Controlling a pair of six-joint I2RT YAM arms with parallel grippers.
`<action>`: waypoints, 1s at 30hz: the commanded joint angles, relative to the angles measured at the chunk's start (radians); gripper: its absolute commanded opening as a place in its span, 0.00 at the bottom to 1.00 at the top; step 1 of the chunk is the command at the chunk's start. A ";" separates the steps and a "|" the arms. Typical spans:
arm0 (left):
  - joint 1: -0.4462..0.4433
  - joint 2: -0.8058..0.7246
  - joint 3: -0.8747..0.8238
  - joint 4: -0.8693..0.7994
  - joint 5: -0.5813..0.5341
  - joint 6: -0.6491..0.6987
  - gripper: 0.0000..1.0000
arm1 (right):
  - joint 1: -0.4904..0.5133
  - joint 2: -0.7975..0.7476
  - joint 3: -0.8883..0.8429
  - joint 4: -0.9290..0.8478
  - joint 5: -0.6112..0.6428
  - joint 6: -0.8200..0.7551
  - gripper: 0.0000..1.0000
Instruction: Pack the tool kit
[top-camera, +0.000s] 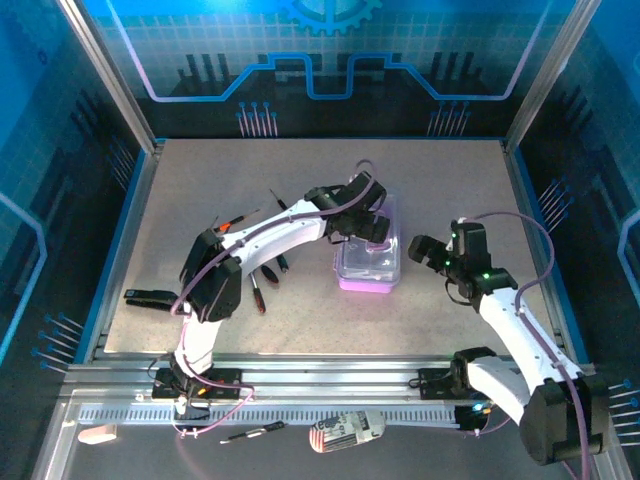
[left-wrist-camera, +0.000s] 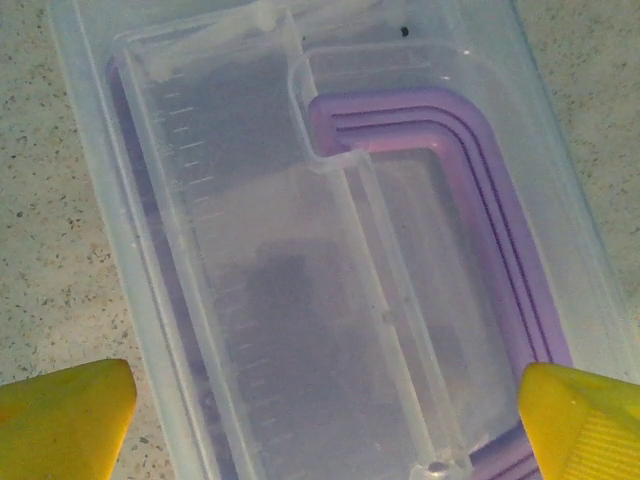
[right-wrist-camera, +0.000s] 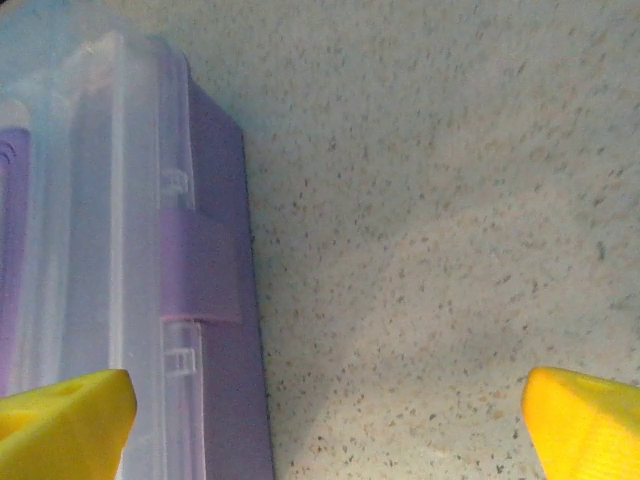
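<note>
Top external shows the kit (top-camera: 370, 268) midway on the surface (top-camera: 450, 180), screwdrivers (top-camera: 261, 291) loose to its left. Left jaws hang spread over it; right jaws, spread and empty, sit just beside its right edge.

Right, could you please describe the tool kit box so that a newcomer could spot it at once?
Start at the speckled grey table inside the blue enclosure. Near its middle, directly below the left gripper, lies the tool kit box. Unlike the thin dark screwdrivers scattered to its left, it is a rectangular plastic case with a clear lid over a purple base and handle.
</note>
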 joint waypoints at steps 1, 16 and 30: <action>0.004 0.053 0.060 -0.088 -0.017 0.038 0.94 | -0.035 0.030 -0.012 0.071 -0.190 -0.045 1.00; 0.110 -0.029 -0.140 0.035 0.231 0.077 0.69 | -0.118 0.175 -0.066 0.369 -0.575 0.043 1.00; 0.150 -0.108 -0.286 0.090 0.260 0.094 0.72 | -0.126 0.369 -0.114 0.791 -0.773 0.245 0.99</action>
